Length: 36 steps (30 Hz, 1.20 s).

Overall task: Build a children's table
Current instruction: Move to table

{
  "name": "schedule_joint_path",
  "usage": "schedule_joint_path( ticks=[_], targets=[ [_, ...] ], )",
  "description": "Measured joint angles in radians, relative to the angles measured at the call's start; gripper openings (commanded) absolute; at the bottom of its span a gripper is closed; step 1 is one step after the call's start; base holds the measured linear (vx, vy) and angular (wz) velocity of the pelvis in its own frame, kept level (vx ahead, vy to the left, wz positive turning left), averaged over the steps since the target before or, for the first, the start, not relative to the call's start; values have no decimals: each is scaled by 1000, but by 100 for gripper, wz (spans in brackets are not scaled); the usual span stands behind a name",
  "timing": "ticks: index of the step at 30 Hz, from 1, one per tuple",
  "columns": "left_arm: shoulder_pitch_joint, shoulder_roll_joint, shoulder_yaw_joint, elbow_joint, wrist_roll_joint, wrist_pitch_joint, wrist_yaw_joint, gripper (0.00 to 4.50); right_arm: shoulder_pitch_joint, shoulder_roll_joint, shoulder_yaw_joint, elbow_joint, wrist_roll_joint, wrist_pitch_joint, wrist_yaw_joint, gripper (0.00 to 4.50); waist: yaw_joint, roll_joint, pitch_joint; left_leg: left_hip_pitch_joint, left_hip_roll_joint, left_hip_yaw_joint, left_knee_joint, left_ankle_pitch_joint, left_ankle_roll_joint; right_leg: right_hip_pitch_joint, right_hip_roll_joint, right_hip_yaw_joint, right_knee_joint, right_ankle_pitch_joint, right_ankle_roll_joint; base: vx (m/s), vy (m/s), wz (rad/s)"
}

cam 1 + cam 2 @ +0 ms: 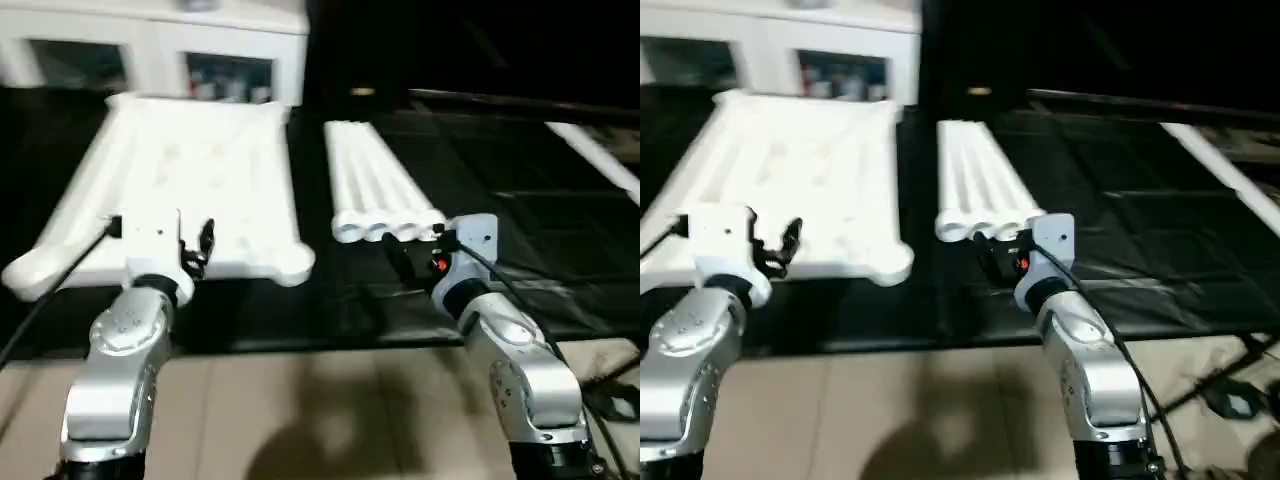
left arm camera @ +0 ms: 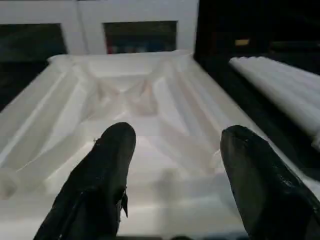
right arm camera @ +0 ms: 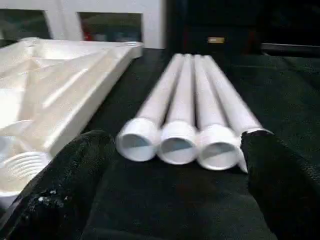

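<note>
Four legs [image 3: 186, 100] beside table top [image 1: 190, 180]; no writing legible.

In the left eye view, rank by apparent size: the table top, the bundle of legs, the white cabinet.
1. Table top, clearly largest.
2. White cabinet, though it stands farther back and is cut off at the frame's top.
3. Bundle of legs.
</note>
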Motion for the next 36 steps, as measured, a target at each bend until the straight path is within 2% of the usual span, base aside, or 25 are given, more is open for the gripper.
schedule_joint_path(
  ticks=[1,3,5,6,7,8,9,10,11,12,13,14,15,16,17,18,19,20,21,22,23,25,28,32,36],
  targets=[
    [0,-2,-1,0,-1,0,0,310,0,-7,0,0,-4,-2,0,450,1,-2,0,-6,-1,1,-1,-1,0,4,0,1,0,0,0,103,-11,11],
    [-12,-11,-17,0,-8,1,-2,310,6,-33,-7,0,-14,-4,0,450,0,7,-3,-33,-4,-26,16,-14,24,9,-9,-35,-11,-6,3,110,-6,22],
    [-10,-8,-13,0,-9,1,-2,310,6,-48,-3,0,-29,-5,4,450,12,19,-7,-58,1,-44,36,-22,41,26,-11,-76,-25,-19,10,160,21,47],
    [-9,-6,-8,0,-8,1,-2,310,5,-50,7,0,-34,-6,10,450,18,20,-7,-59,-1,-56,35,-25,38,39,-10,-87,-38,-23,14,189,33,56],
    [-7,-2,-1,0,-8,1,-1,310,2,-45,25,0,-44,-9,15,450,16,21,-7,-51,-13,-75,31,-28,39,48,-7,-90,-43,-31,17,256,35,64],
    [-3,0,6,2,-8,3,-1,310,-2,-35,52,0,-47,-10,22,450,13,19,-7,-43,-33,-93,24,-31,42,46,-3,-78,-21,-54,-9,256,35,64],
    [3,7,25,2,-6,6,2,310,-15,-10,78,-1,-42,-11,33,450,16,9,-10,-20,-47,-97,21,-42,43,11,8,-21,94,-91,-24,277,8,48],
    [5,14,31,1,-5,9,2,310,-19,5,84,-4,-28,-11,41,450,22,9,-10,-4,-54,-96,23,-53,42,-18,19,4,168,-99,-16,214,-16,19],
    [2,18,35,-5,-3,8,2,310,-20,9,86,-11,-16,-11,45,450,27,-1,-15,11,-63,-88,21,-65,41,-68,29,25,202,-102,-4,214,-16,19],
    [2,17,35,-6,-2,8,2,310,-21,6,84,-12,-12,-10,46,450,27,-13,-20,23,-74,-80,17,-73,39,-101,26,38,194,-95,3,172,-27,7],
    [2,16,34,-7,-2,8,1,310,-20,3,84,-12,-11,-10,45,450,24,-33,-21,37,-86,-63,14,-81,36,-120,21,55,148,-81,-2,172,-67,6],
    [1,16,33,-8,-2,8,1,310,-19,-3,82,-12,-11,-8,45,450,21,-70,-24,53,-107,-36,17,-96,28,-117,5,88,87,-14,-18,172,-67,6],
    [3,0,26,-2,-2,9,0,310,-7,-18,74,-11,-12,-8,45,450,25,-72,-20,67,-104,-23,38,-114,44,-101,10,100,98,-14,-23,187,-71,18],
    [7,-6,0,-3,-5,9,-5,310,5,-27,63,-6,-13,-5,45,450,43,-61,-17,67,-95,-30,71,-128,79,-83,24,103,90,-21,-29,197,-33,0],
    [7,4,-11,-3,-9,8,-19,310,9,-32,56,0,-12,0,47,450,53,-52,-11,35,-93,-51,147,-125,74,-62,32,102,80,-24,-37,197,-33,0],
    [7,14,-10,-4,-10,5,-25,310,10,-32,55,-1,-12,1,48,450,55,-51,-11,10,-91,-62,173,-116,57,-48,34,102,77,-30,-41,173,-14,-17],
    [7,22,-7,-5,-13,-1,-28,310,8,-32,55,-2,-12,1,50,450,60,-47,-10,-13,-83,-70,172,-101,31,-35,36,99,76,-36,-42,143,-2,-7],
    [7,28,-5,-11,-21,-3,-44,310,7,-32,51,-5,-12,3,52,450,66,-27,-11,-49,-55,-77,134,-71,-12,-18,46,83,72,-43,-44,143,-2,-7],
    [6,32,-5,-20,-27,-3,-55,310,5,-33,49,-10,-12,6,53,450,68,-3,-15,-66,-23,-79,53,-28,-22,-12,63,70,72,-49,-43,126,54,-1],
    [2,43,-7,-25,-31,-6,-71,310,4,-27,46,-12,-9,8,56,450,71,16,-15,-81,2,-79,43,51,-13,-11,74,60,82,-58,-34,126,112,1],
    [4,68,-9,-20,-34,-5,-93,310,8,-23,57,-12,-4,21,66,450,67,22,-11,-85,2,-78,49,43,-7,-19,72,59,90,-62,-33,126,112,1],
    [3,85,-2,-14,-36,-5,-113,310,3,-47,74,-22,-13,17,71,450,69,15,-16,-91,-7,-76,49,41,-1,-30,61,65,89,-57,-21,82,95,3],
    [0,97,-14,2,-52,-10,-177,310,3,-74,41,-55,16,35,90,450,72,12,-18,-91,-17,-57,32,51,5,-32,52,82,84,-51,4,-2,54,-3],
    [-4,156,-115,34,-77,-69,-320,310,6,-139,26,-106,50,116,138,450,68,14,-15,-71,-10,-23,-3,60,-1,-28,43,86,72,-43,-5,-67,-2,-3],
    [-7,188,-129,40,-141,-83,-451,310,-16,-148,-10,-150,96,182,157,450,63,21,-11,-64,-3,-11,-5,60,-1,-32,38,84,72,-38,-5,-63,-4,-10]
  ],
)
